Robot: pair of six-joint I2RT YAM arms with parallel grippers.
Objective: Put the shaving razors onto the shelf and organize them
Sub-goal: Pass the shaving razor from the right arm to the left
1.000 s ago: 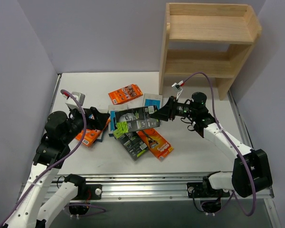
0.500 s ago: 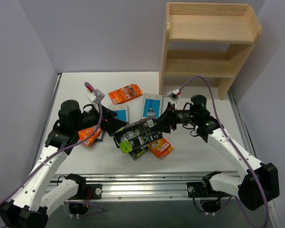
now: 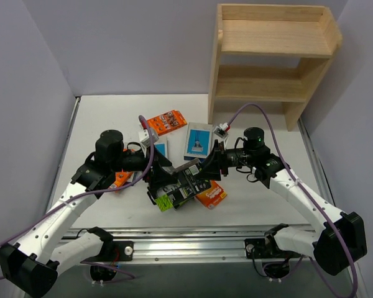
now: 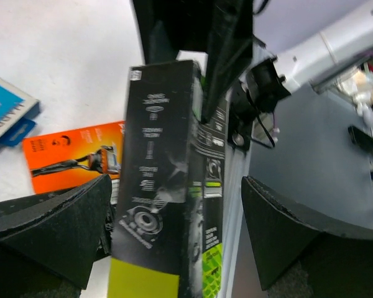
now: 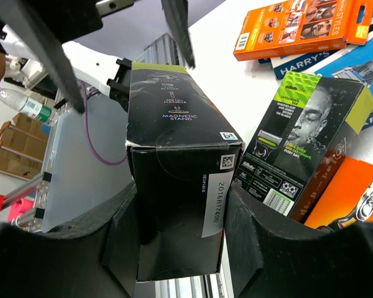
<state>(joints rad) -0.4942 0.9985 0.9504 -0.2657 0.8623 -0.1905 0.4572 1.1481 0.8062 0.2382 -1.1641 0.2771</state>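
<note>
My right gripper (image 3: 203, 170) is shut on the end of a black razor box (image 3: 185, 184) with a lime-green end and holds it over the pile; the right wrist view shows the gripper (image 5: 181, 198) and the box (image 5: 174, 105). My left gripper (image 3: 160, 180) is open, and its fingers straddle the box's green end (image 4: 161, 124) with a gap on the right side. A second black box (image 5: 304, 136) lies below. Orange packs (image 3: 165, 121) (image 3: 211, 194) and light-blue cards (image 3: 198, 140) (image 3: 158, 148) lie on the table. The wooden shelf (image 3: 270, 56) stands at the back right with nothing showing on it.
Another orange pack (image 3: 120, 179) lies partly under my left arm. The table's metal front rail (image 3: 193, 242) runs along the near edge. Grey walls close in the left and back sides.
My left arm has swung right until its open fingers straddle the box's green end. My right gripper has carried the black box nearer, towards the table's near edge.
</note>
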